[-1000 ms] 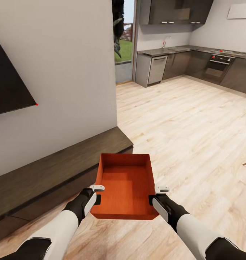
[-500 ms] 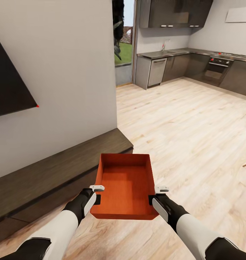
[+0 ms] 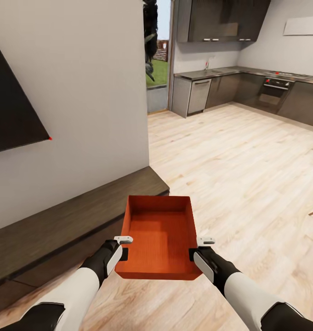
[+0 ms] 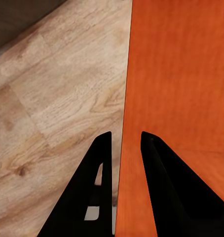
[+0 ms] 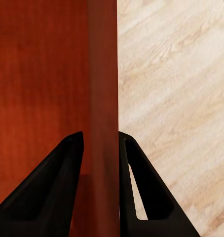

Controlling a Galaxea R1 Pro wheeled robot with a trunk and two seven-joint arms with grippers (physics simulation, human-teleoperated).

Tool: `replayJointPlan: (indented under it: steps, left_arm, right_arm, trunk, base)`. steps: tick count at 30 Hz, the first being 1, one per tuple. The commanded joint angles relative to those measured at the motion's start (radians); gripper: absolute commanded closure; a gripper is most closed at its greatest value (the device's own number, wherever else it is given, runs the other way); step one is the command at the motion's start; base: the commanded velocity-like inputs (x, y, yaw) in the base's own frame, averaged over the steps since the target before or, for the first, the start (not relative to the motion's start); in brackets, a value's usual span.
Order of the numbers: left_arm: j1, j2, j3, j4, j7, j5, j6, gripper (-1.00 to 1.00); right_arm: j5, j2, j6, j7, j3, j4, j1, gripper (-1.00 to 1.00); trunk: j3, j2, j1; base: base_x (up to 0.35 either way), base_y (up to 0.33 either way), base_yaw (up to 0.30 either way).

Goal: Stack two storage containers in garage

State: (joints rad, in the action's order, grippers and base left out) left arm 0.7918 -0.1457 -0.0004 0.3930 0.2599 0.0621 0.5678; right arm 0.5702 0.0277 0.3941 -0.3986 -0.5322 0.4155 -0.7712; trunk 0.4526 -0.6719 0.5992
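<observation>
Both grippers carry one orange-red storage container level above the light wood plank floor, just beside the long dark low cabinet. The wrist views add the grip itself: the left gripper is clamped across the container's left wall and the right gripper across its right wall. The head view alone takes in the kitchen counter far ahead.

Open-plan home, light wood plank floor, wall TV over a long dark low cabinet, fitted kitchen beyond with dark cupboards, oven, dishwasher, garden doorway
</observation>
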Motion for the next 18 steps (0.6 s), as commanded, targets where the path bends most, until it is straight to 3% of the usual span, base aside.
replayJointPlan:
  steps: [1,18]
  left_arm:
    - [0.0,0.002,-0.006,-0.013,0.021,-0.025,0.012,1.0]
    - [0.0,0.002,-0.009,-0.013,0.021,-0.025,0.009,1.0]
  right_arm:
    - [-0.024,-0.002,-0.043,-0.01,-0.005,0.003,-0.002,1.0]
    - [-0.024,-0.002,-0.042,-0.011,-0.005,0.003,-0.002,1.0]
  trunk:
    - [-0.001,-0.001,0.0]
    - [-0.025,-0.001,0.0]
  base:
    - [0.0,0.0,0.0]
    - [0.0,0.0,0.0]
